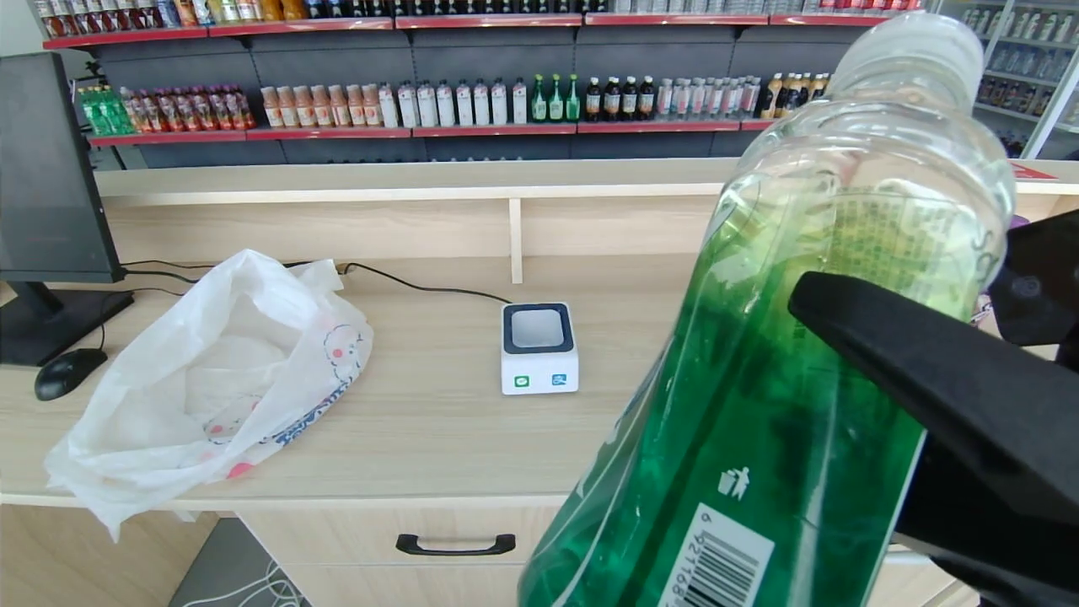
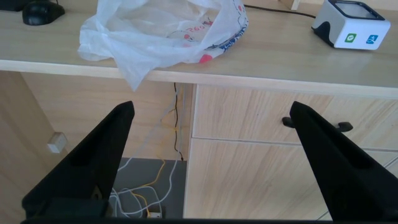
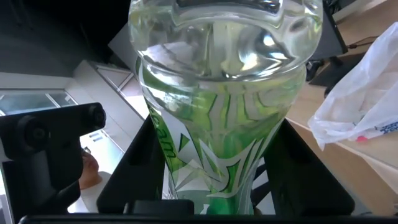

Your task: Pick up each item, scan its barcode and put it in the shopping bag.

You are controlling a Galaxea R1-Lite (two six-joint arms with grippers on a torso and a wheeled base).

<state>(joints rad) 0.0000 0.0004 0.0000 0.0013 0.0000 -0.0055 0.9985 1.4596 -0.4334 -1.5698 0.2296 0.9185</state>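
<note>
A clear bottle of green drink (image 1: 759, 405) is held up tilted, close to the head camera, its barcode label at the lower end facing the camera. My right gripper (image 3: 227, 168) is shut on the bottle (image 3: 224, 93), one black finger (image 1: 910, 362) crossing its side. The white barcode scanner (image 1: 539, 347) sits mid-counter, window up. A white plastic shopping bag (image 1: 219, 379) lies crumpled on the counter's left part. My left gripper (image 2: 211, 112) is open and holds nothing, low in front of the counter's drawers, with the bag (image 2: 168, 34) and scanner (image 2: 351, 25) above it.
A black monitor (image 1: 50, 177) and a mouse (image 1: 67, 371) stand at the counter's far left. A cable runs behind the scanner. The wooden counter (image 1: 438, 430) has a raised back ledge and a drawer handle (image 1: 455, 545) below. Shelves of drinks (image 1: 421, 101) fill the background.
</note>
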